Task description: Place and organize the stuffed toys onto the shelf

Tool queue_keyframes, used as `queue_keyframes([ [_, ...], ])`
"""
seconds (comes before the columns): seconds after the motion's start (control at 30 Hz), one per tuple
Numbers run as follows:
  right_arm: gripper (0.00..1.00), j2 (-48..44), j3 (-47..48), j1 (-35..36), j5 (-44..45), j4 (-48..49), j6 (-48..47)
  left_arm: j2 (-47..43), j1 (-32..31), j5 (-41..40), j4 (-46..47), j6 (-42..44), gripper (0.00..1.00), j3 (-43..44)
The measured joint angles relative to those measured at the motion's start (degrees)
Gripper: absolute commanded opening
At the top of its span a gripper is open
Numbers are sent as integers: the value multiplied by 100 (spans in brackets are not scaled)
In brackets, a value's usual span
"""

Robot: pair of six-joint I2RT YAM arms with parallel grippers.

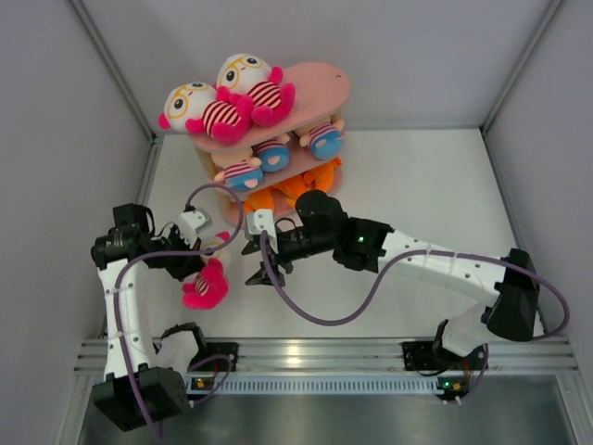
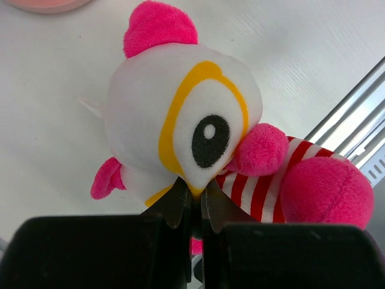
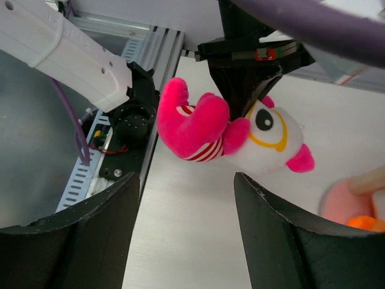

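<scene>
My left gripper (image 1: 196,266) (image 2: 194,194) is shut on a white-headed doll (image 1: 206,286) (image 2: 186,126) with yellow glasses, magenta limbs and a striped shirt. It pinches the head fabric and holds the doll above the table, left of centre. My right gripper (image 1: 252,262) (image 3: 186,211) is open and empty just right of that doll (image 3: 240,129), facing it. The pink shelf (image 1: 320,88) stands at the back. Two white-headed dolls (image 1: 232,97) lie on its top board, peach-headed dolls (image 1: 278,153) on the middle board, and orange sharks (image 1: 296,190) at the bottom.
Grey walls close in the table on the left, right and back. An aluminium rail (image 1: 306,352) with the arm bases runs along the near edge. The shelf's pink bottom board (image 3: 337,205) with an orange shark (image 3: 368,223) shows at the right wrist view's lower right.
</scene>
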Motion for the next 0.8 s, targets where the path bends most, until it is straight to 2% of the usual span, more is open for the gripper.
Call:
queue_keyframes([
  [0.2, 67, 852, 149, 208, -186, 678, 455, -22, -144, 35, -79, -81, 0, 0],
  [0.4, 67, 1591, 472, 343, 15, 1276, 914, -20, -155, 13, -96, -212, 0, -4],
  [0.8, 66, 2052, 496, 450, 317, 1587, 1080, 9, -153, -24, -96, -304, 0, -9],
])
